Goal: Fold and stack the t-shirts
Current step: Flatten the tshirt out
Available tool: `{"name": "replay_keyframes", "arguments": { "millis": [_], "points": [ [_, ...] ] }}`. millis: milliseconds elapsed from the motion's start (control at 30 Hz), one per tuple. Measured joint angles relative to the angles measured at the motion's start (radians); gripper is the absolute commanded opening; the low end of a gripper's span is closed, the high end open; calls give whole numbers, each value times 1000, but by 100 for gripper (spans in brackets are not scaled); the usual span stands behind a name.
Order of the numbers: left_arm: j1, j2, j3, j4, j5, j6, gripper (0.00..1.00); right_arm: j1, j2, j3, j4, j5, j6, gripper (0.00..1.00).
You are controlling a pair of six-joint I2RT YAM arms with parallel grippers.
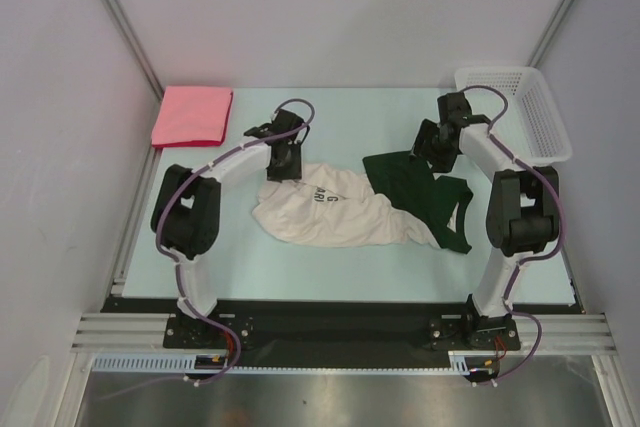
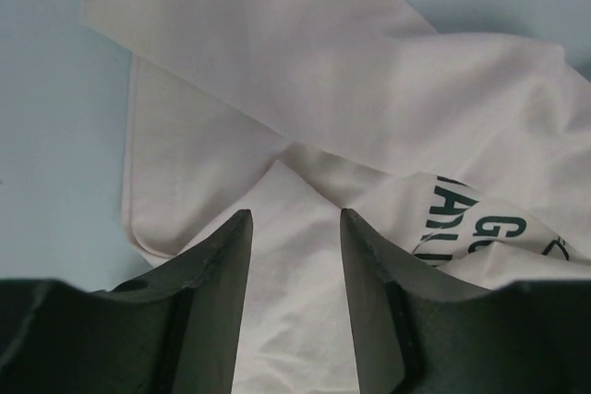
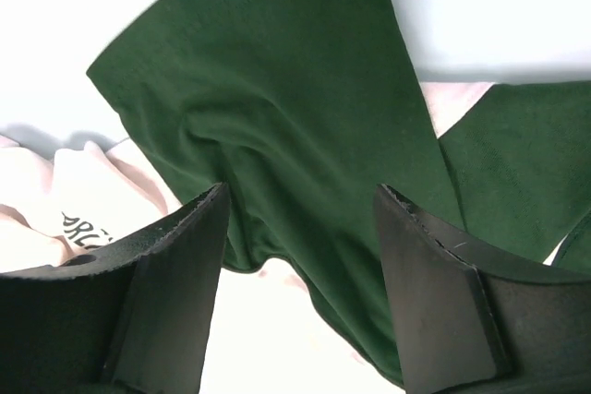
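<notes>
T-shirts lie on a pale blue counter point(image 1: 340, 272) that fills the middle of the top view. Plain grey walls point(image 1: 330, 7) box it in at left, back and right, and a metal rail point(image 1: 120, 329) runs along the bottom where both arm bases are bolted. The cream-and-dark-green shirt point(image 1: 320, 215) lies crumpled across the centre, cream body left of centre and green cloth point(image 1: 405, 177) spreading right, close to the right arm. Bare counter shows along the bottom strip and in the upper middle. A white mesh basket point(image 1: 545, 122) stands in the upper right corner. The pink-red shirt point(image 1: 192, 115), folded square, lies in the upper left corner, well apart from the other. The left end effector point(image 1: 284, 161) hangs over the cream shirt's upper left edge, fingers apart, cream cloth showing in the gap. The right end effector point(image 1: 432, 147) hangs over the green cloth's upper edge, fingers wide apart, clamping nothing.
</notes>
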Motion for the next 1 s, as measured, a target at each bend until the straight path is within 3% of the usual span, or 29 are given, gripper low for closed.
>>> {"name": "replay_keyframes", "arguments": {
  "millis": [67, 367, 467, 700, 867, 1000],
  "points": [
    [0, 21, 11, -7, -16, -5, 56, -6, 0, 4, -1, 0, -3, 68],
    [0, 98, 53, -29, -42, -17, 50, -44, 15, 13, -1, -8, -13, 67],
    [0, 110, 53, -35, -47, -16, 42, -52, 43, 28, -2, -5, -14, 68],
    [0, 111, 53, -39, -49, -11, 0, -46, 183, 158, 2, 45, 1, 70],
    [0, 111, 51, -35, -49, -4, 0, -21, 307, 296, 6, 106, -8, 69],
    [0, 94, 35, -30, -49, -4, 0, -7, 409, 427, 6, 140, -31, 61]
  ]
}}
